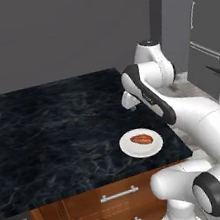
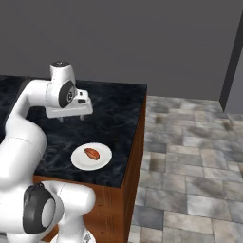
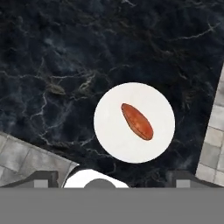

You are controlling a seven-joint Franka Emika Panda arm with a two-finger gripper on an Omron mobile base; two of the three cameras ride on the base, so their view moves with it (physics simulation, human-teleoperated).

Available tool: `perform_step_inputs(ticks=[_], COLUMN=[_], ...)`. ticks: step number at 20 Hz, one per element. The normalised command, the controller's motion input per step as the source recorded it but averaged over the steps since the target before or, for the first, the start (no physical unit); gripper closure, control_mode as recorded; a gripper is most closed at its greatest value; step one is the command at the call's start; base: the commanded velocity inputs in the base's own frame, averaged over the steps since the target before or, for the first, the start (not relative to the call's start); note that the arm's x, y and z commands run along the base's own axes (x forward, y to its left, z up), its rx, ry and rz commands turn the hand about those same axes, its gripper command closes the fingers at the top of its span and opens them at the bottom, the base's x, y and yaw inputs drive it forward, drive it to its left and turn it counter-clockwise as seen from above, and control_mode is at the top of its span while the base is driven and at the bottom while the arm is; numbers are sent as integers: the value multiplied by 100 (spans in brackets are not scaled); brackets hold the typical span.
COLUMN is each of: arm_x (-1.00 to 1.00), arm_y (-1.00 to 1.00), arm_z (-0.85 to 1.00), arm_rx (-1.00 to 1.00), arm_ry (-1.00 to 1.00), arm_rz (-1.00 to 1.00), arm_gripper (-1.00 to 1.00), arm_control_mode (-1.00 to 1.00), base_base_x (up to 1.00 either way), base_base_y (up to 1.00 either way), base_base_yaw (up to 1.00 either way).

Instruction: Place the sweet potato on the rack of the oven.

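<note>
Potato [image 3: 137, 121] lies on plate [image 3: 109, 144], roughly center, long axis running 10-to-4 o'clock in hand view. Nothing touching it. Plate sits on dark marble counter [image 1: 50, 137], near the corner by the front edge; in left base view it's at abt 4 o'clock of the counter top, drawers [image 1: 116, 196] just below.

Gripper [image 2: 71, 117] hangs above the counter, back from the plate, clear of it, at abt 11 o'clock from plate in right base view. Jaws spread wide, nothing between them. Tips at bottom of hand view, potato at abt 12 o'clock from them, so cam looks down onto it.

Tile floor [image 2: 190, 156] at 3 o'clock of counter in right base view.

Step, my read: approach for pick, no grasp yet; task barely begun.

Risks: potato small, tapered, rounded, so likely to roll or squirt out if jaws close along the long axis or off-center. Wrist prob needs turning across the narrow width. Too deep a descent = tips hit plate, could push it twd the counter edge. Weak pinch = drop during the carry to the oven.
</note>
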Motion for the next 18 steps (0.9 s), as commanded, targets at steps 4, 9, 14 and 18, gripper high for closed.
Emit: perform_step_inputs(ticks=[4,9,14,18], arm_x=[15,49,23,23], arm_y=[-4,-55,-27,-1], arm_z=[-89,-74,-47,-45], arm_rx=[-36,-10,9,6], arm_ry=[2,16,6,0], arm_rz=[25,15,10,11], arm_gripper=[-100,-100,-100,-100], arm_control_mode=[-100,-100,-100,-100], base_base_x=[0,0,0,0], base_base_y=[0,0,0,0], base_base_yaw=[0,0,0,0])
